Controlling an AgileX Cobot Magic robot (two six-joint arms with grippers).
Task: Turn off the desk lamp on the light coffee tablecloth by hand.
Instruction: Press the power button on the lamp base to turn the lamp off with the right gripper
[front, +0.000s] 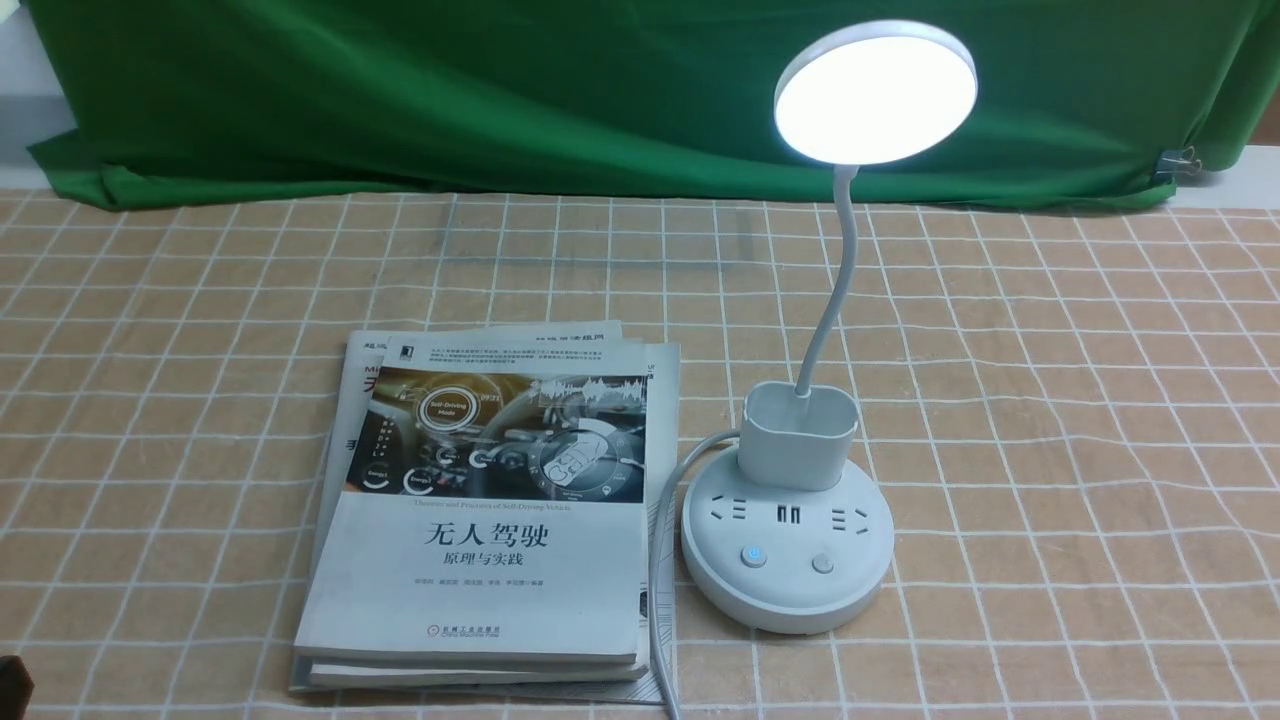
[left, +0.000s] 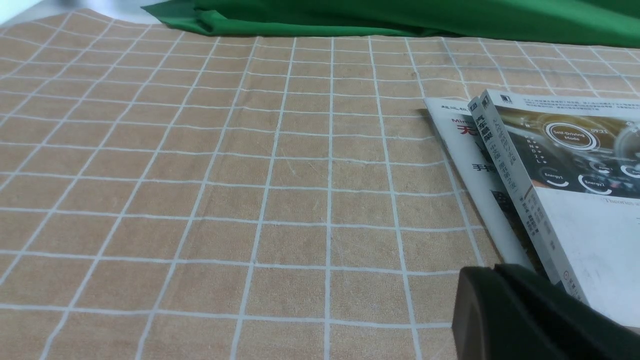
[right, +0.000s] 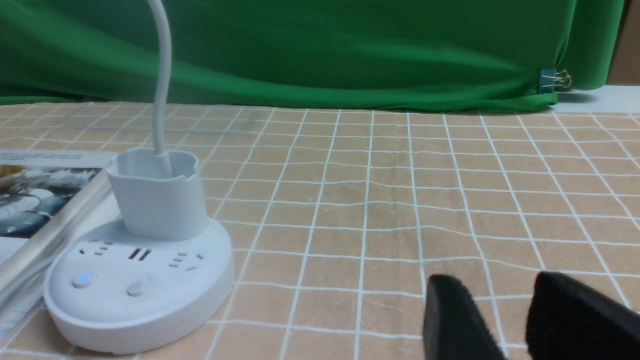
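Observation:
The white desk lamp (front: 787, 545) stands on the light coffee tablecloth (front: 1100, 400), and its round disc head (front: 875, 92) is glowing. The left button (front: 752, 556) on its base shows a blue light, with a plain button (front: 822, 564) beside it. In the right wrist view the lamp base (right: 135, 285) lies off to one side of my right gripper (right: 492, 290). That gripper is open, low over bare cloth, with nothing between its fingers. My left gripper (left: 495, 270) is shut and empty, close to the edge of the books (left: 550, 200). Neither hand touches the lamp.
A stack of books (front: 490, 510) lies just left of the lamp base, with the lamp's white cord (front: 660, 560) running between them toward the front edge. A green cloth backdrop (front: 500, 90) closes the far side, held by a clip (front: 1180, 160) at the right.

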